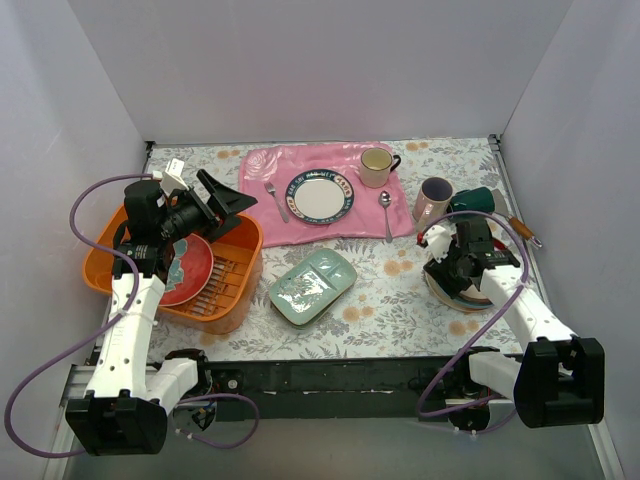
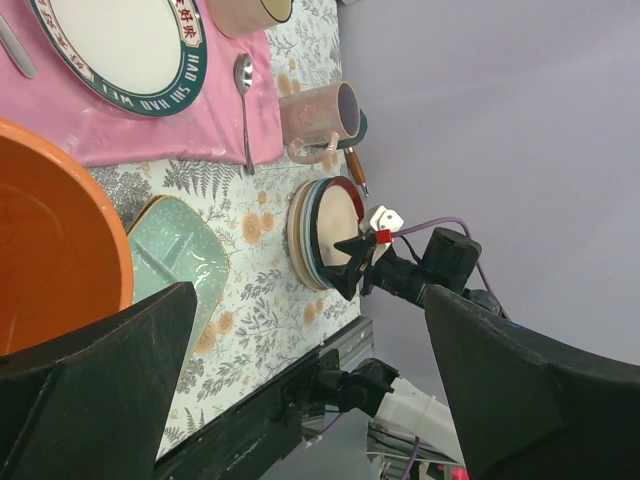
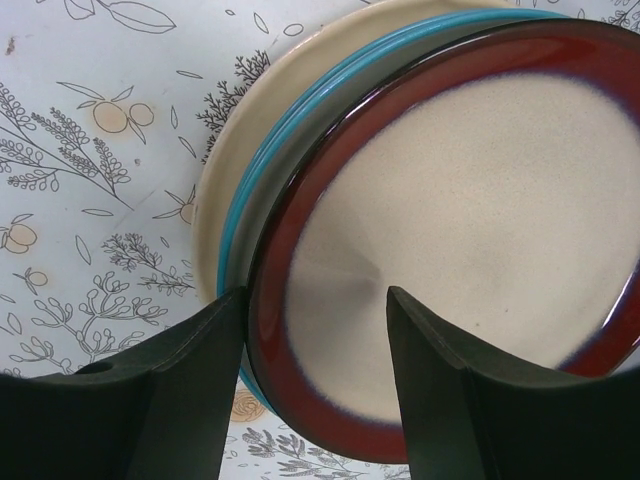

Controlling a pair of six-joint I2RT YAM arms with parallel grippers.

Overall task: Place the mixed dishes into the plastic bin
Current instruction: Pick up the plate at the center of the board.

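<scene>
The orange plastic bin (image 1: 243,243) stands at the left and holds a red plate with a teal flower (image 1: 190,270). My left gripper (image 1: 225,200) hangs open above the bin's far side with nothing between its fingers (image 2: 100,380). A pale green divided tray (image 1: 313,285) lies mid-table. A pink mug (image 1: 433,198) and a dark green mug (image 1: 475,198) lie at the right. Below them is a stack of plates (image 1: 455,297). My right gripper (image 3: 315,330) is open astride the near rim of the top maroon-rimmed cream plate (image 3: 470,220). One finger is outside the rim, the other over the plate's face.
A pink cloth mat (image 1: 265,165) at the back carries a white plate with a dark blue rim (image 1: 320,195), a cream-yellow mug (image 1: 377,166), a fork (image 1: 276,200) and a spoon (image 1: 386,212). Under the top plate lies a teal-edged plate (image 3: 240,205) on a cream one (image 3: 212,200).
</scene>
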